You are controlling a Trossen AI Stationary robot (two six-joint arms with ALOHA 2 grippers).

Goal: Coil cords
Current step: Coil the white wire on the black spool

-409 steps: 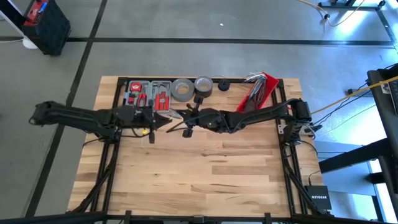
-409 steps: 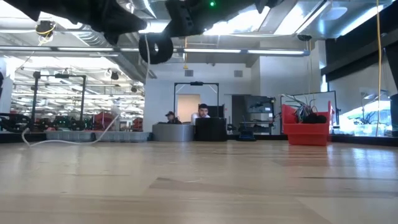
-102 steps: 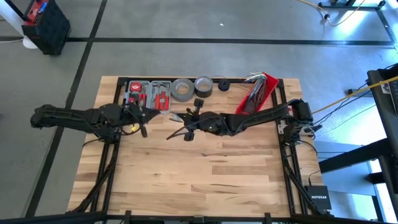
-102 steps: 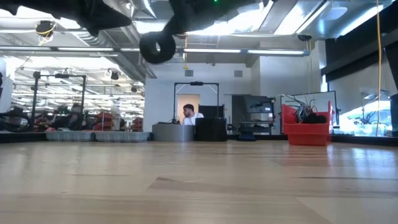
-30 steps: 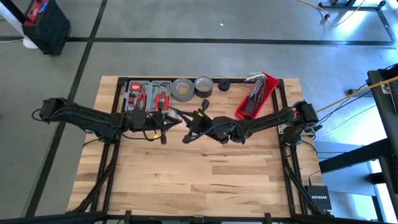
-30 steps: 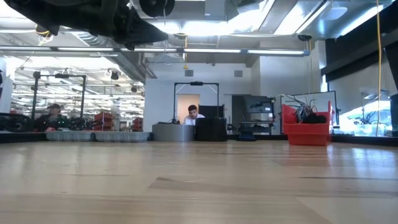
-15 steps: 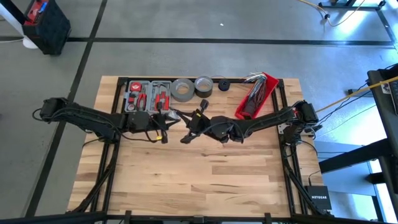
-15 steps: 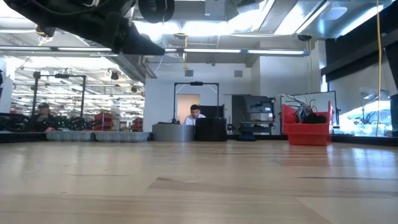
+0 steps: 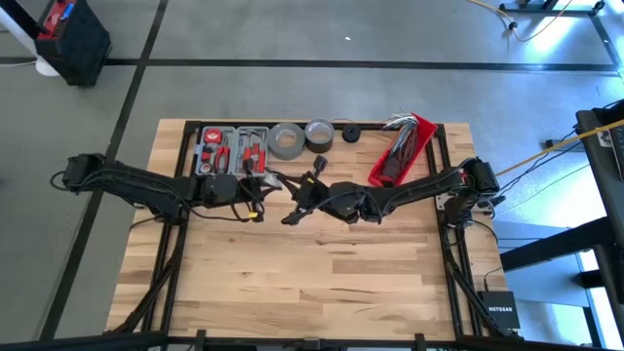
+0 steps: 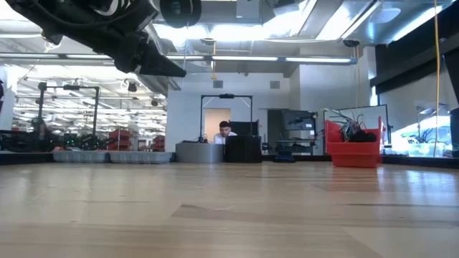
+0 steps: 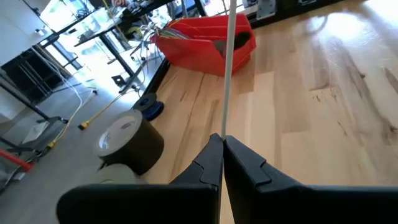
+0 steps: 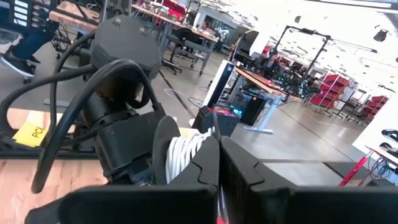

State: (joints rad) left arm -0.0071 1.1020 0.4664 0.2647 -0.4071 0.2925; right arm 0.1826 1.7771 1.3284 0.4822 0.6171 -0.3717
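The thin white cord (image 11: 227,68) runs straight away from my left gripper (image 11: 222,138), which is shut on it above the table's far middle (image 9: 253,200). Several white turns of the cord (image 12: 185,152) sit bunched beside my right gripper (image 12: 219,144), which is shut and faces the left arm at close range (image 9: 291,210). A short white stretch of cord (image 9: 278,179) shows between the two arms. Both grippers hang well above the wood; no cord lies on the table in the low view. My left gripper pinches one strand of the cord (image 11: 225,127) between its two fingertips. The strand leaves the tips straight and taut, clear of the table. My right gripper has the bunched turns (image 12: 193,146) against the side of one finger; its own fingers hide where it grips them.
Along the far edge stand a tool tray (image 9: 229,146), two grey tape rolls (image 9: 286,140) (image 9: 319,132), a small black roll (image 9: 350,134) and a red bin of wires (image 9: 400,151). Bare wood (image 9: 322,273) stretches toward the near edge. A person sits in the room behind (image 10: 225,131).
My left gripper has rolled about its own line and tipped its fingers downward, sinking slightly; in the low view its tips now point lower than before. My right gripper has risen and shifted a little sideways.
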